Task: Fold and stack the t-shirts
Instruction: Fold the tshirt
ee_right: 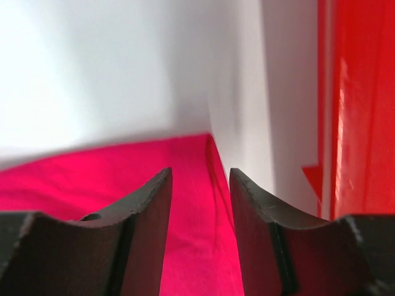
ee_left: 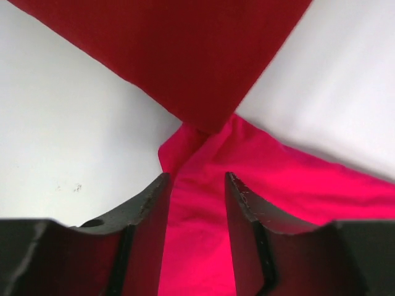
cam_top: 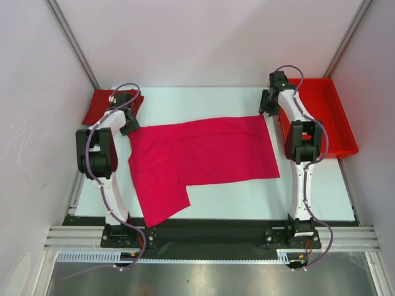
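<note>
A bright magenta-pink t-shirt (cam_top: 203,154) lies spread over the middle of the white table, with one flap reaching toward the near edge. The darker crimson t-shirt (cam_top: 99,108) lies in the far left corner, partly under the left arm. My left gripper (cam_top: 128,121) hovers at the pink shirt's far left corner. In the left wrist view its jaws stand apart over the pink cloth (ee_left: 296,179), just before the crimson shirt (ee_left: 179,55). My right gripper (cam_top: 266,106) is at the pink shirt's far right corner, open, with the corner (ee_right: 191,160) showing between its fingers.
A rigid red plastic tray (cam_top: 336,123) stands at the far right, close beside the right arm, and its wall fills the right side of the right wrist view (ee_right: 358,111). White walls enclose the table on three sides.
</note>
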`<state>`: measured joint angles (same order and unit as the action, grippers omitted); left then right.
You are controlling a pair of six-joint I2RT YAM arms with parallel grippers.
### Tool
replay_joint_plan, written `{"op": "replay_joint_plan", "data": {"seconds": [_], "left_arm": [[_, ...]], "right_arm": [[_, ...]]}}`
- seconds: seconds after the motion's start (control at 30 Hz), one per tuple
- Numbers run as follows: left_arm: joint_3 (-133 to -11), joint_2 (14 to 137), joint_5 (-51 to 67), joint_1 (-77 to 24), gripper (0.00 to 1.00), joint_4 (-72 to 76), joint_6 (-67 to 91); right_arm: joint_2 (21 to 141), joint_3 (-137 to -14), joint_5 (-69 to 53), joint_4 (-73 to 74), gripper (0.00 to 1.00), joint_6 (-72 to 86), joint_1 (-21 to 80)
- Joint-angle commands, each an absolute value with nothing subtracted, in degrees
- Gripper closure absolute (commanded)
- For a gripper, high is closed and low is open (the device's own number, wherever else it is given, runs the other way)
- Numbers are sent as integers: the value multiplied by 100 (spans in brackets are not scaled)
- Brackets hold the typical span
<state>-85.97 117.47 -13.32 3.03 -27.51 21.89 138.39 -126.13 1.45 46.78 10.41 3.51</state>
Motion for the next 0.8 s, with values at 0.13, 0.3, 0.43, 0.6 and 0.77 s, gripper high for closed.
{"op": "replay_joint_plan", "data": {"seconds": [0.13, 0.3, 0.43, 0.6, 0.77], "left_arm": [[-8482, 10618, -1239, 150, 52, -3032, 2118], [-8288, 10161, -1143, 44, 57, -3217, 2206], [-7981, 9888, -941, -281, 61, -3217, 2329], [-7385, 9905, -387, -404, 66, -3042, 2873], [-7137, 10238, -325, -413, 73, -3146, 3452]], "right_arm": [[14124, -12999, -105, 4482, 56, 958, 369], [14150, -12999, -140, 4474, 58, 993, 360], [14203, -12999, -184, 4430, 64, 976, 343], [14282, -13017, -334, 4281, 72, 1098, 299], [14282, -13043, -246, 4070, 85, 1151, 281]]}}
